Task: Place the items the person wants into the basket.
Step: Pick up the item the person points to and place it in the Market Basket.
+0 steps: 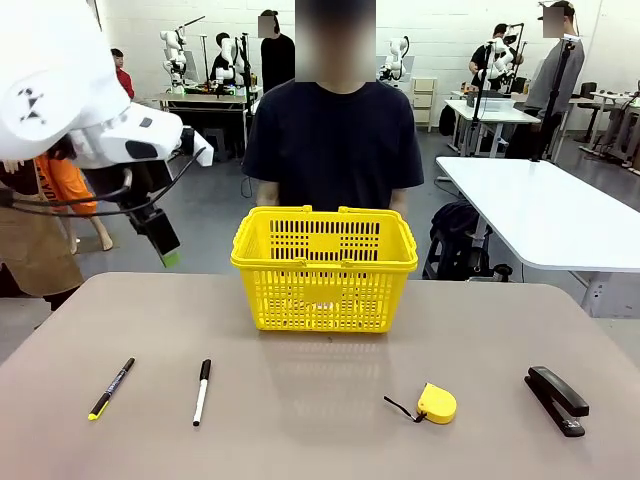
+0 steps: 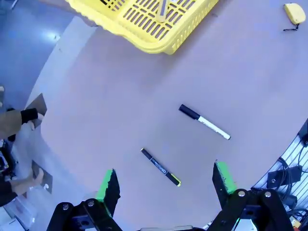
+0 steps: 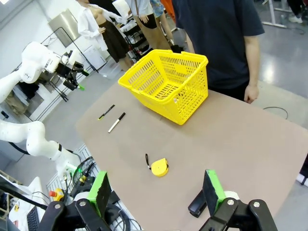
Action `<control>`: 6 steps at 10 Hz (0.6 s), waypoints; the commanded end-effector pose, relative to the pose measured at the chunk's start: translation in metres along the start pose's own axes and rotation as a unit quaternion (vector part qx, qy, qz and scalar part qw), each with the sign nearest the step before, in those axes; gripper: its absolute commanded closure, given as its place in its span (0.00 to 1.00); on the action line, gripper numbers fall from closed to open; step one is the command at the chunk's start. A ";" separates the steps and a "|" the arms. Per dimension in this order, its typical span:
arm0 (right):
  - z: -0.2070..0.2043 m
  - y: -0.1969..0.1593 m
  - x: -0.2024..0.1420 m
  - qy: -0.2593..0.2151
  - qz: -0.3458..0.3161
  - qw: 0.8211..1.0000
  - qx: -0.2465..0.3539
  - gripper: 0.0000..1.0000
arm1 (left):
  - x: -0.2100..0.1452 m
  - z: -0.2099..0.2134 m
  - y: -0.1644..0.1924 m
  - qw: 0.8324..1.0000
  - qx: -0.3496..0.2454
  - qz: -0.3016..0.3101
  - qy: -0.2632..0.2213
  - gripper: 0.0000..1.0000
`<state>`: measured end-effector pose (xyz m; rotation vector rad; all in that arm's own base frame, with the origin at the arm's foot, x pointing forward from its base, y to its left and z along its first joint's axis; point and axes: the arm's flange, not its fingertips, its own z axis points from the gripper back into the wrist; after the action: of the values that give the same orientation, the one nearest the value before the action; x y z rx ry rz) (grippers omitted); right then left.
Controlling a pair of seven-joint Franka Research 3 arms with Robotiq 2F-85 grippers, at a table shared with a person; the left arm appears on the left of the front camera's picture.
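Note:
A thin black pen with a yellow end (image 1: 112, 388) and a white marker with a black cap (image 1: 202, 392) lie side by side at the table's front left. The yellow basket (image 1: 325, 270) stands at the far middle, with the person (image 1: 335, 140) right behind it, one hand (image 3: 250, 94) hanging at the table edge. My left gripper (image 1: 168, 255) hangs high over the left edge, open. In its wrist view the pen (image 2: 160, 167) lies between its fingers (image 2: 108, 185) far below, the marker (image 2: 204, 122) just beyond. My right gripper (image 3: 156, 192) is open, high above the table. The utility knife is in the basket.
A yellow tape measure (image 1: 435, 403) lies at the front right and a black stapler (image 1: 557, 398) near the right edge. In the right wrist view the stapler (image 3: 197, 204) is close below the fingers and the tape measure (image 3: 159, 167) a little beyond.

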<state>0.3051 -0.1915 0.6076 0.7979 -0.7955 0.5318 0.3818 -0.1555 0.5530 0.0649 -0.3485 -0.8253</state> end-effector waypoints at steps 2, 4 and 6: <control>0.000 -0.001 0.002 -0.013 0.007 1.000 0.007 0.00 | 0.000 0.000 0.000 1.000 0.000 0.000 0.000 0.00; 0.000 -0.001 0.002 -0.013 0.007 1.000 0.007 0.00 | 0.000 0.000 0.000 1.000 0.000 0.000 0.000 0.00; 0.000 -0.001 0.002 -0.013 0.007 1.000 0.007 0.00 | 0.000 0.000 0.000 1.000 0.000 0.000 0.000 0.00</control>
<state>0.3050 -0.1915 0.6076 0.7978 -0.7957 0.5321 0.3844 -0.1564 0.5518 0.0544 -0.3470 -0.8223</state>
